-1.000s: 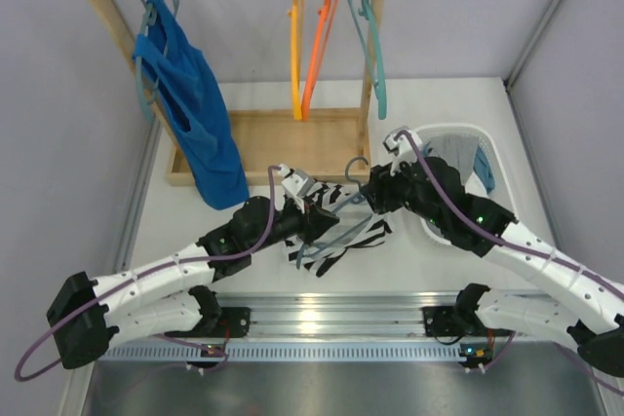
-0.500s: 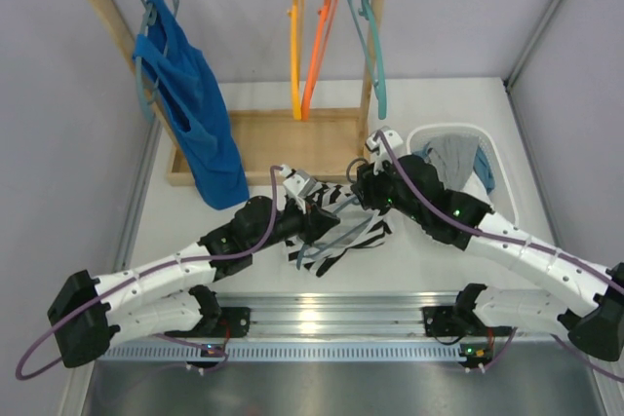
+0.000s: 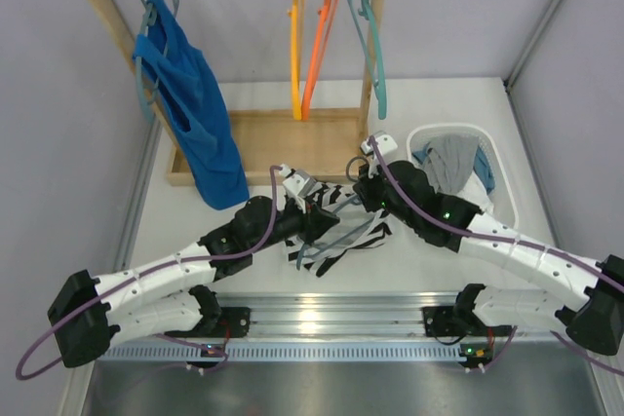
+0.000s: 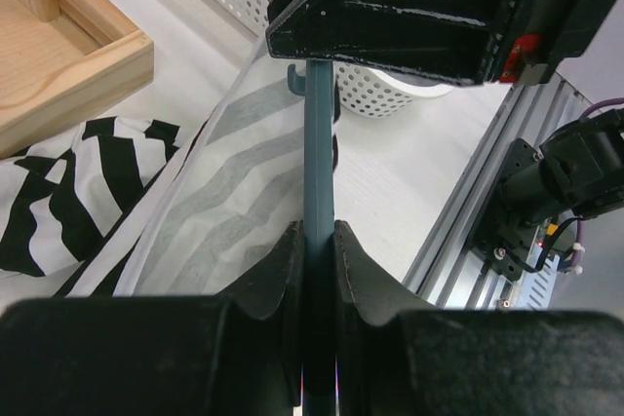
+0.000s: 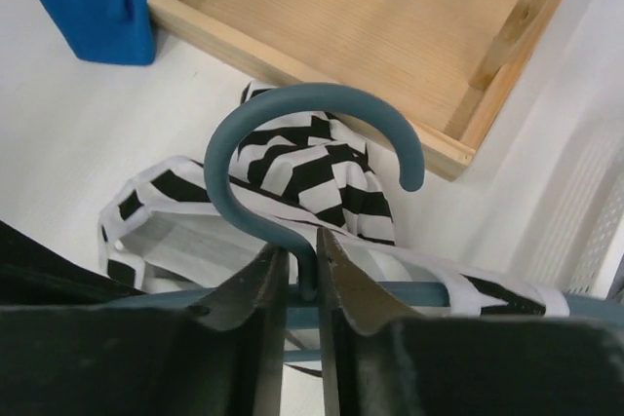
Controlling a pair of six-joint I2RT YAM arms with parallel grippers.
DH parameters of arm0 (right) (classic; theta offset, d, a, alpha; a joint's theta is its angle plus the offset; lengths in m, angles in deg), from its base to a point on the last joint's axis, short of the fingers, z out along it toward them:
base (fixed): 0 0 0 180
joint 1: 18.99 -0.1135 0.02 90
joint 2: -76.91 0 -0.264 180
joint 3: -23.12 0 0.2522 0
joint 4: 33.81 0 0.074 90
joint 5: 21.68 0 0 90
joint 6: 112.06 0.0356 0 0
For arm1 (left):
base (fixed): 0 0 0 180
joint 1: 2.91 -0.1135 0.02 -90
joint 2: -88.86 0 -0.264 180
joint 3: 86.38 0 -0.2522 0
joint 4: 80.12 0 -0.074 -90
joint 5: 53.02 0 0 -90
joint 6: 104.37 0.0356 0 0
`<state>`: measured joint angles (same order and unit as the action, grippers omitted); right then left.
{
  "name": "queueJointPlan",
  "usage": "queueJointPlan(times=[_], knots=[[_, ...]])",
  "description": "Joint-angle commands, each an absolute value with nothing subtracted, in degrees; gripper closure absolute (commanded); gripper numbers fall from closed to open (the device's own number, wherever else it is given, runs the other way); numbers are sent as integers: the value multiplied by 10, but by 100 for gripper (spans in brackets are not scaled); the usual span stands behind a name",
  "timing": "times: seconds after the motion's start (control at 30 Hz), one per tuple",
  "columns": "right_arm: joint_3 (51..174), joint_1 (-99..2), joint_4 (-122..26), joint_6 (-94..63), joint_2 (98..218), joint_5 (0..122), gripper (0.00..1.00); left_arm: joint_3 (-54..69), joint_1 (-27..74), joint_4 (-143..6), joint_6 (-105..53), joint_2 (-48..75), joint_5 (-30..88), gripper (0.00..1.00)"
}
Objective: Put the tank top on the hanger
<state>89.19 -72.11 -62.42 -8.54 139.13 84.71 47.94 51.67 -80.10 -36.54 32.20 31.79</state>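
Two robot arms hold a hanger (image 5: 312, 94) just in front of the rack (image 3: 263, 143). The left gripper (image 4: 317, 250) is clamped tight on the hanger's bar. The right gripper (image 5: 302, 260) is closed around the stem below the hook. The striped tank top (image 3: 336, 241) is partly threaded over the hanger, with the rest bunched on the table near the rack's front edge.

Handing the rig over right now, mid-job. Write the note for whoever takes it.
Left gripper: shut on the hanger, on its frame bar.
Right gripper: closed around the hanger neck, just under the hook.
Tank top: bunched on the table between the arms, one strap over a hanger shoulder.
Done: both arms hold the hanger.
To do: work the rest of the top onto it.
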Motion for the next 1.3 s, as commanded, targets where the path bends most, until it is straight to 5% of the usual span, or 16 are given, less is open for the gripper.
queueJointPlan(times=[0.0,0.23,0.33,0.5,0.8,1.27], knots=[[892,-730,-581,-72,1396,875,95,460,520,-856,-361,327,314,100],[893,-753,-585,-80,1394,935,100,453,520,-828,-373,316,342,99],[902,-767,-595,-92,1401,964,100,452,520,-808,-384,323,365,79],[905,-781,-599,-105,1408,995,100,446,520,-773,-399,342,426,64],[913,-795,-616,-103,1423,1046,100,415,520,-569,-498,416,624,61],[921,-810,-624,-105,1425,1059,100,407,520,-374,-560,402,568,58]])
